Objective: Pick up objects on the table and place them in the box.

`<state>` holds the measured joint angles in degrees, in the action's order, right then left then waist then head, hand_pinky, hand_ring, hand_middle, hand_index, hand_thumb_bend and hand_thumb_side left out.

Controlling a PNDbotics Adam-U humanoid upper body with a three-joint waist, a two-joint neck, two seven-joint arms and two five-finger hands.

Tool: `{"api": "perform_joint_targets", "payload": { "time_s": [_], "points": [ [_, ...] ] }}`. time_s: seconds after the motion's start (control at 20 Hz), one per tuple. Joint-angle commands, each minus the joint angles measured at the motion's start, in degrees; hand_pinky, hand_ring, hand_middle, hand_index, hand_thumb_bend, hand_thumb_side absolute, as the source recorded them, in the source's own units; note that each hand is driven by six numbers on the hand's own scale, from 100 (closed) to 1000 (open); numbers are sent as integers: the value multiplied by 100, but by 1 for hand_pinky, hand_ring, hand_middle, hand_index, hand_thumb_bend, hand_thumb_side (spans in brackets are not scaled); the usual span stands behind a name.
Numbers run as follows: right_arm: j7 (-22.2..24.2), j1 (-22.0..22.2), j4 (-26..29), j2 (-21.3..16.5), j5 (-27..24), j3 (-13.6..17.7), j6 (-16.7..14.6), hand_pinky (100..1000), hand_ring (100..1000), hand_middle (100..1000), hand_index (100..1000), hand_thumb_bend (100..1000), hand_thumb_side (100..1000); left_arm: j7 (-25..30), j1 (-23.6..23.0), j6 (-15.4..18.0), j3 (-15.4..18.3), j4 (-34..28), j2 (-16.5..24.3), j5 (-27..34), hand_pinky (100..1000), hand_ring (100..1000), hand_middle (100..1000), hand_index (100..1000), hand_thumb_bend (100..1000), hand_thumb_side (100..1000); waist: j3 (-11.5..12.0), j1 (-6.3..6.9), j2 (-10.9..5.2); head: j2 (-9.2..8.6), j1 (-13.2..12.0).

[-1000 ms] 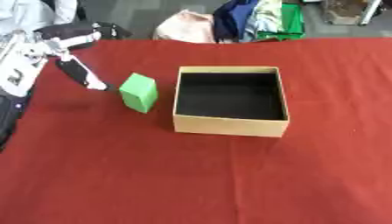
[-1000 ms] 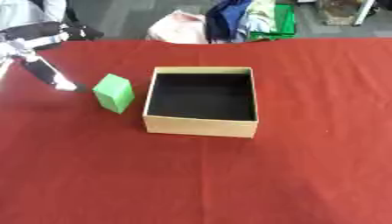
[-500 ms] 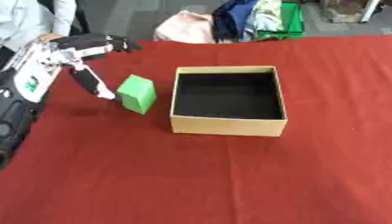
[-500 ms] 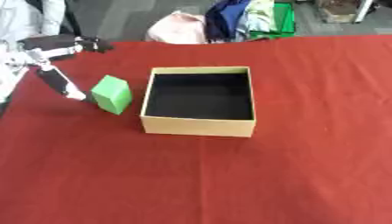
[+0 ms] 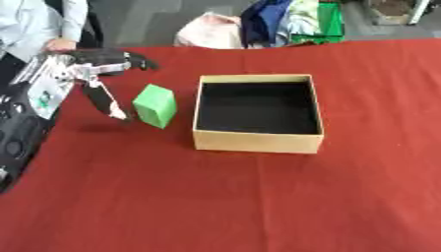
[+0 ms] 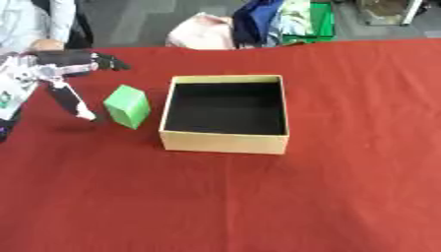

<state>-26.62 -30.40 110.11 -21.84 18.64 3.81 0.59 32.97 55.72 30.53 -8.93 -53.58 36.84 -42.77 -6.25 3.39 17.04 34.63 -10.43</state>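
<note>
On the red table (image 5: 258,197), just left of the open cardboard box (image 5: 258,141), stands the green block (image 5: 156,105), untouched. Over the last second the left hand (image 5: 90,74) has closed in from the left edge; now, with fingers and thumb spread, it nearly brackets the block, so a grasp looks imminent. The left eye view shows more of the forearm; the right hand appears in neither.

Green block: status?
Left hand open beside green block, not touching. Right hand out of view. Block on table, left of empty box. Nothing between them.
</note>
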Motion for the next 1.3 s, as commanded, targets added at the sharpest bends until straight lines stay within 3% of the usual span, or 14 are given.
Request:
{"api": "perform_joint_targets", "payload": {
  "time_s": [0.05, 0.5, 0.8, 1.15, 1.3],
  "points": [
    [-8, -53, 117, -63, -42, 14, -21, 639, 653, 649, 806, 100, 401, 1900, 133, 1975, 30, 5, 90, -53, 890, 904, 921, 1000, 625, 147, -11, 84, -44, -40, -28],
    [-24, -35, 107, -95, -114, 22, -22, 637, 654, 647, 806, 100, 400, 1900, 115, 2043, 45, 51, 29, -88, 888, 899, 920, 1000, 591, 150, -89, 134, 29, -13, -38],
    [-47, -25, 96, -122, -163, 29, -21, 636, 655, 648, 807, 100, 401, 1900, 55, 2069, 29, 193, -5, -262, 871, 871, 874, 986, 574, 129, -111, 163, 71, 49, -45],
    [-83, -11, 93, -124, -174, 46, -24, 636, 655, 646, 806, 100, 416, 1900, 36, 2058, 61, 352, -17, -421, 839, 824, 787, 891, 544, 100, -136, 174, 74, 67, -66],
    [-100, 5, 97, -119, -179, 52, -26, 635, 655, 646, 807, 100, 402, 1900, 35, 2033, 118, 390, -31, -442, 826, 793, 730, 833, 486, 100, -143, 176, 70, 62, -67]
  ]
}}
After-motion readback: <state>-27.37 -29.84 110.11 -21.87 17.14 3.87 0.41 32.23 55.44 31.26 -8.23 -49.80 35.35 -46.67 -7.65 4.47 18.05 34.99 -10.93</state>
